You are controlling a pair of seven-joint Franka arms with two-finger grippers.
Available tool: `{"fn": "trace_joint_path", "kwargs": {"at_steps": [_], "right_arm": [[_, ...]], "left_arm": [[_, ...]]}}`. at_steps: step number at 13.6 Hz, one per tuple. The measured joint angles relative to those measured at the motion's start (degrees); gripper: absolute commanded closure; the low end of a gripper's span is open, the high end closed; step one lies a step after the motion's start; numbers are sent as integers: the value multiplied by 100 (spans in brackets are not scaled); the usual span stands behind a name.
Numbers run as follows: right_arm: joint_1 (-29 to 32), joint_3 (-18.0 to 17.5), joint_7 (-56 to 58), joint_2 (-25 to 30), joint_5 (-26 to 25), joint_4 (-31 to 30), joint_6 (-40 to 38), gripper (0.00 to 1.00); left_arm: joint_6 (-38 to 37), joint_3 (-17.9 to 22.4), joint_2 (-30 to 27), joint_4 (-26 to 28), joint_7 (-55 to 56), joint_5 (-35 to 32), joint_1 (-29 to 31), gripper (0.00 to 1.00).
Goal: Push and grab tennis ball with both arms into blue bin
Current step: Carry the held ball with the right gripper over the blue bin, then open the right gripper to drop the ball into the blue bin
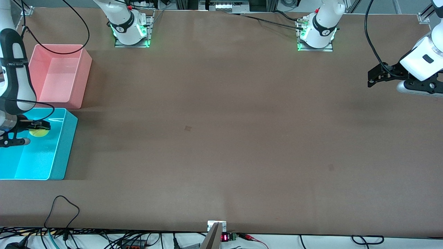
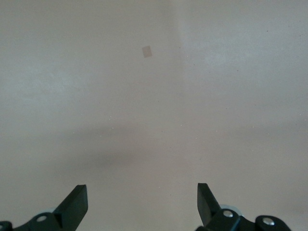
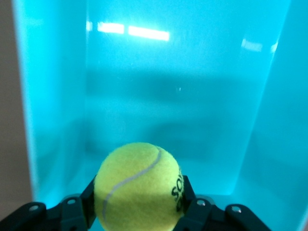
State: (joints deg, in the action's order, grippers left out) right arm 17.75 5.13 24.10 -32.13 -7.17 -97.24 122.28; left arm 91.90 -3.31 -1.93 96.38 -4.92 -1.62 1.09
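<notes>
The tennis ball, yellow-green with black lettering, is held between the fingers of my right gripper over the inside of the blue bin at the right arm's end of the table. In the right wrist view the ball fills the space between the black fingers, with the bin's cyan floor and walls below it. My left gripper is open and empty, up over bare table at the left arm's end; the left wrist view shows its fingertips wide apart over bare table.
A pink-red tub stands beside the blue bin, farther from the front camera. Black cables hang over the pink tub and trail along the table's near edge. A small dark mark lies mid-table.
</notes>
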Motion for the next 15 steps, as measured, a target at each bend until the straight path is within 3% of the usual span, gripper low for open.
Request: {"fn": "trace_joint_path", "kwargs": {"at_steps": [5, 7, 9, 10, 11, 14, 15], "right_arm": [[172, 8, 25, -430, 0, -32, 110, 97], [196, 12, 30, -471, 0, -32, 126, 77], [236, 13, 46, -499, 0, -32, 142, 34], [246, 14, 49, -510, 0, -32, 150, 22], [248, 14, 50, -515, 0, -32, 152, 13], [248, 14, 57, -517, 0, -31, 167, 0], [247, 14, 59, -516, 0, -30, 179, 0]], "left_arm": [[-1, 0, 0, 0, 0, 0, 0, 0], [-1, 0, 0, 0, 0, 0, 0, 0], [-1, 0, 0, 0, 0, 0, 0, 0], [-1, 0, 0, 0, 0, 0, 0, 0], [-1, 0, 0, 0, 0, 0, 0, 0], [1, 0, 4, -26, -4, 0, -6, 0], [1, 0, 6, -35, -4, 0, -8, 0]]}}
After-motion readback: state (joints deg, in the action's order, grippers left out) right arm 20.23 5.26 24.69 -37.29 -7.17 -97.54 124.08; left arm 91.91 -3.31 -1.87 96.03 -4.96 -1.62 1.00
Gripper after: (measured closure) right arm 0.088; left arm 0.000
